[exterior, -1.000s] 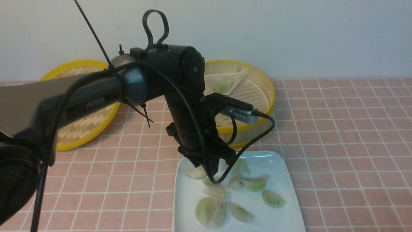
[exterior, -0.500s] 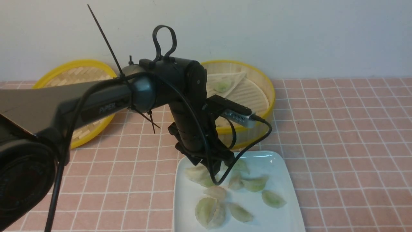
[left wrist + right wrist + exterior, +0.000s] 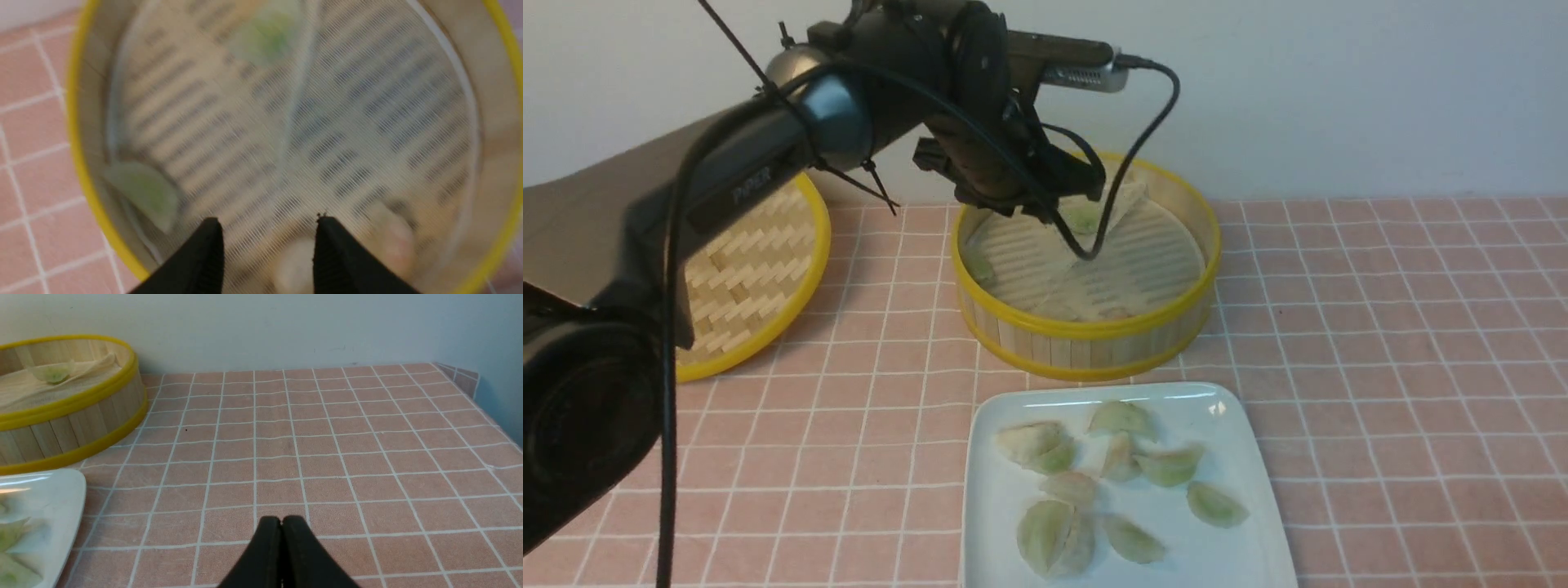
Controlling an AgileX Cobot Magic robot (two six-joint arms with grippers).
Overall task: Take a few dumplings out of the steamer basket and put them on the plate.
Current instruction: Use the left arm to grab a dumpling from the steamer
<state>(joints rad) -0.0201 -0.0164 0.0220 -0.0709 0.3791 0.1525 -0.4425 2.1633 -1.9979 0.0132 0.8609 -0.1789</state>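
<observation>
Left fingers held apart over steamer basket, nothing gripped. Right fingers closed together, nothing between them. Basket set on tiled counter, just behind plate. Several dumplings placed on plate, some clustered and touching, others apart. More left in basket: one green-filled piece by wall, another on liner, two paler ones blurred in left wrist view. Woven lid seen left of basket, partly hidden by left arm.
</observation>
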